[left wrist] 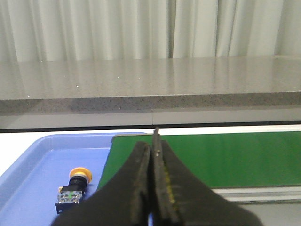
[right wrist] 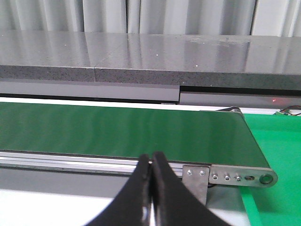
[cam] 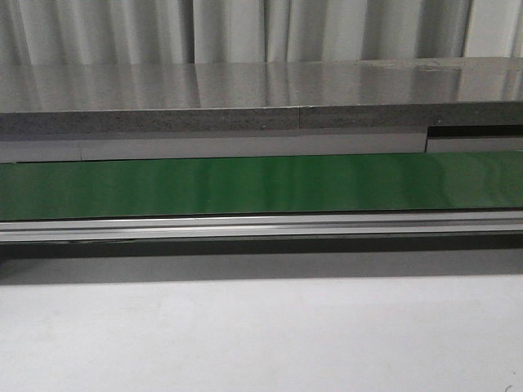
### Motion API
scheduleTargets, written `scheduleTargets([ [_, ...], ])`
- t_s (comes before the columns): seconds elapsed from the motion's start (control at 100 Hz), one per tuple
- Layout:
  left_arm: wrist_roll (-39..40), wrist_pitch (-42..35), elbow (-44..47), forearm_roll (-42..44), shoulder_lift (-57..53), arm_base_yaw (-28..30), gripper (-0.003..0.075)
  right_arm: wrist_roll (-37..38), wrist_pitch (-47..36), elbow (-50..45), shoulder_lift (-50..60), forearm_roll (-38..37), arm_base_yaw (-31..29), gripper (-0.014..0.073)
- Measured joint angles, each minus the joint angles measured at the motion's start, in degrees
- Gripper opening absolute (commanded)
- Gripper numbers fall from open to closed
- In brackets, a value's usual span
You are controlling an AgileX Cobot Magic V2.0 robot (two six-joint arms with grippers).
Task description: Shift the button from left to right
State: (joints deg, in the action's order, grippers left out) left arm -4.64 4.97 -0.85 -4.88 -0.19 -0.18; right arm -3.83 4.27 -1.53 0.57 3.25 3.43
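The button (left wrist: 71, 190) has a round yellow-orange head and a black body with a tiny green mark. It lies on its side in a blue tray (left wrist: 33, 160) beside the end of the green belt (left wrist: 225, 155), seen only in the left wrist view. My left gripper (left wrist: 151, 146) is shut and empty, hanging near the belt's end, apart from the button. My right gripper (right wrist: 151, 157) is shut and empty, in front of the belt's (right wrist: 117, 129) near rail. Neither gripper nor the button shows in the front view, where the belt (cam: 261, 184) runs bare across the picture.
A grey speckled counter (cam: 261, 98) runs behind the belt, with pale curtains behind it. An aluminium rail (cam: 261, 224) edges the belt's near side. In the right wrist view the belt ends at a metal bracket (right wrist: 230, 176), beside a green surface (right wrist: 277, 141).
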Motion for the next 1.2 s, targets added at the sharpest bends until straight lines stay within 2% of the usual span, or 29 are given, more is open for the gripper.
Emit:
scheduleTargets([
  [0.25,0.0,7.0,-10.54,0.0,6.71,0.0,-0.002,0.0,0.0,0.0,0.0,0.0,0.0,-0.0067],
  [0.72,0.0,44.11,-42.06,-1.5,35.17,0.0,-0.002,0.0,0.0,0.0,0.0,0.0,0.0,-0.0067],
  [0.84,0.0,49.31,-45.54,-2.26,39.76,0.0,-0.002,0.0,0.0,0.0,0.0,0.0,0.0,-0.0067],
  [1.01,0.0,51.85,-46.17,-2.51,43.56,0.0,-0.0013,0.0,0.0,0.0,0.0,0.0,0.0,-0.0067],
  [1.11,0.0,52.93,-46.2,-2.55,44.7,0.0,0.0083,0.0,0.0,0.0,0.0,0.0,0.0,-0.0067],
  [1.2,0.0,53.59,-46.2,-2.8,44.93,0.0,0.0262,0.0,0.0,0.0,0.0,0.0,0.0,-0.0067],
])
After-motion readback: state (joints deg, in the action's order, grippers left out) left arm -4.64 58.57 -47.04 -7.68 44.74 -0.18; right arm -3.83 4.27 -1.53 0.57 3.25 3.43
